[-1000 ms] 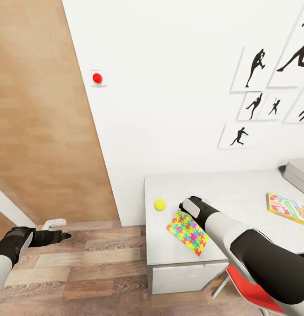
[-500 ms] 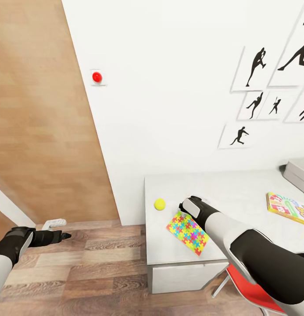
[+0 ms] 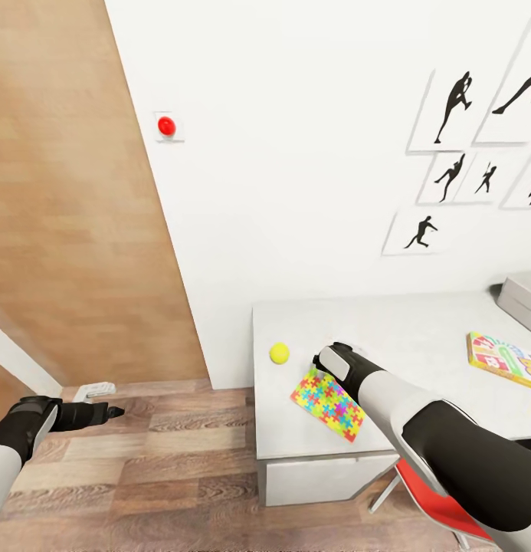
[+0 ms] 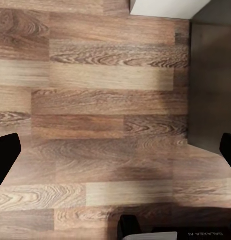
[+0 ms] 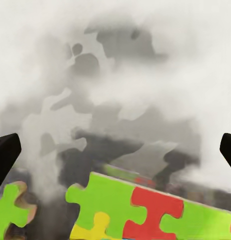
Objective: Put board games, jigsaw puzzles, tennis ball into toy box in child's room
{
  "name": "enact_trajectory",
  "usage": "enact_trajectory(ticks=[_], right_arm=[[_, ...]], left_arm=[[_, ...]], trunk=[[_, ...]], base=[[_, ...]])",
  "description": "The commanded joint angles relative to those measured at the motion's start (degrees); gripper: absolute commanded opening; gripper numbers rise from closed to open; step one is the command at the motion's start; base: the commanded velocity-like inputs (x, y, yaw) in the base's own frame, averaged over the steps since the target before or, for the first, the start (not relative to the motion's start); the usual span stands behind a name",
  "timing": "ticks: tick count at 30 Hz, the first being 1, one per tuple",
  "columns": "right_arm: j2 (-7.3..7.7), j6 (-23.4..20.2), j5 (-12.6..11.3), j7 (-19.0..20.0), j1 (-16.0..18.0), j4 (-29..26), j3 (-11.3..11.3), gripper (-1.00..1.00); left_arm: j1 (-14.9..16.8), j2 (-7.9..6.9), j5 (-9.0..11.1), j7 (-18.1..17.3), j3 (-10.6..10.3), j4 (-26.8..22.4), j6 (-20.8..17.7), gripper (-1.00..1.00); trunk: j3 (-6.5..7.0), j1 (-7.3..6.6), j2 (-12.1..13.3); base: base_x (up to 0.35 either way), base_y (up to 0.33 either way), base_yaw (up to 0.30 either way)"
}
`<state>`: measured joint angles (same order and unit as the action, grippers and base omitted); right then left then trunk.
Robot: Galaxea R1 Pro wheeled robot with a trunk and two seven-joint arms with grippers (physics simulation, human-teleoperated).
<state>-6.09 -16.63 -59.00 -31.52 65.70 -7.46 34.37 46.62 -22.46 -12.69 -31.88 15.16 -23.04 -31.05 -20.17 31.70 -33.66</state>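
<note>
Currently the right gripper [image 3: 320,360], fingers spread wide apart, sits low over the table [image 3: 418,330] at the far edge of a jigsaw puzzle [image 3: 328,404]; tennis ball [image 3: 279,353] just beyond the puzzle, near the table's left end; board game [image 3: 504,359] and toy box [image 3: 523,300] toward the table's right. Left gripper [image 3: 116,412], fingers apart, hangs over wood floor [image 3: 165,460] left of the table.

White lettering runs along the dark strip [image 4: 195,233] at the edge of the left wrist view, cut off and too blurred to read; the board game's [image 3: 504,360] cover print is illegible too.
</note>
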Motion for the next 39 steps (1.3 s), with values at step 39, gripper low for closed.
enact_trajectory(ticks=[39], right_arm=[[0.01, -0.43, -0.23, -0.3, 0.05, -0.06, 0.45, 1.0]], left_arm=[[-0.02, 0.05, -0.58, -0.39, 0.48, -0.08, -0.34, 1.0]], trunk=[[-0.55, 0.02, -0.08]], base=[[-0.021, 0.0, 0.0]])
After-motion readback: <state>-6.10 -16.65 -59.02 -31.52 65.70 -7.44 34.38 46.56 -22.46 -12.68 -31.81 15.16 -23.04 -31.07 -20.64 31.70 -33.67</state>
